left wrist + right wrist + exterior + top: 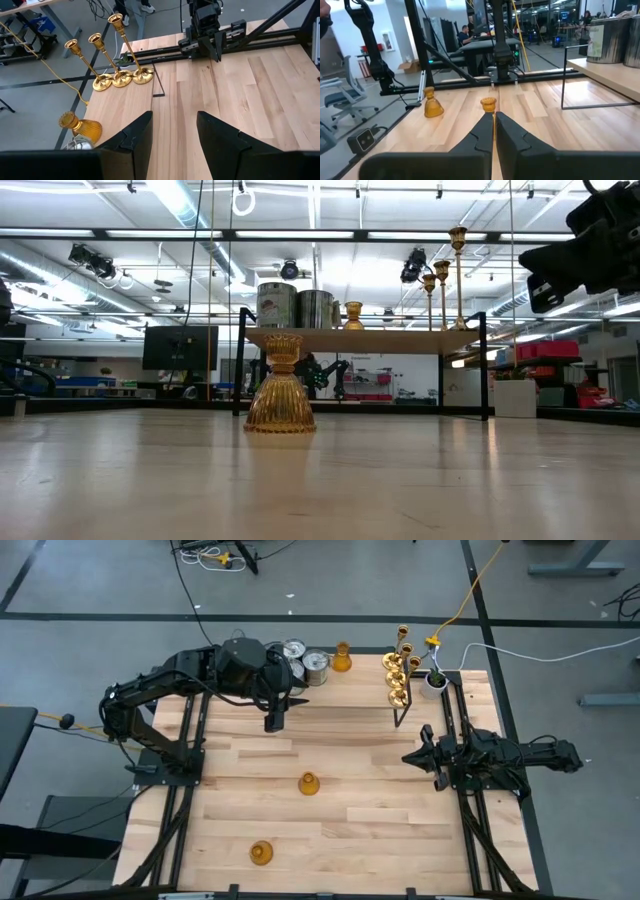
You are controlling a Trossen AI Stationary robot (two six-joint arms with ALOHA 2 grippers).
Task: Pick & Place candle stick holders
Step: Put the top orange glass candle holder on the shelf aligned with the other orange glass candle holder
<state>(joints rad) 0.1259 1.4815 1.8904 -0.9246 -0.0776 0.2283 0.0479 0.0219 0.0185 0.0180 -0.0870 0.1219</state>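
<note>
High view: left end effector [275, 723] parted, empty, near shelf; right end effector [428, 756] closed, empty.

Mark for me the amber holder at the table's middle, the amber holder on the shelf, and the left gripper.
Amber holder at mid-table [308, 783], high view, on its bell-shaped body.
Amber holder on the shelf [342, 659], high view, on its body.
Left gripper [174, 131], left wrist view, midway between its fingertips, nothing between them.

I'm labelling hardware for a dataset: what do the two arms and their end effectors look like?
Both arms are matte black and jointed. The left end effector has two broad, wedge-shaped black fingers. The right end effector has matching black fingers with notched inner edges.
</note>
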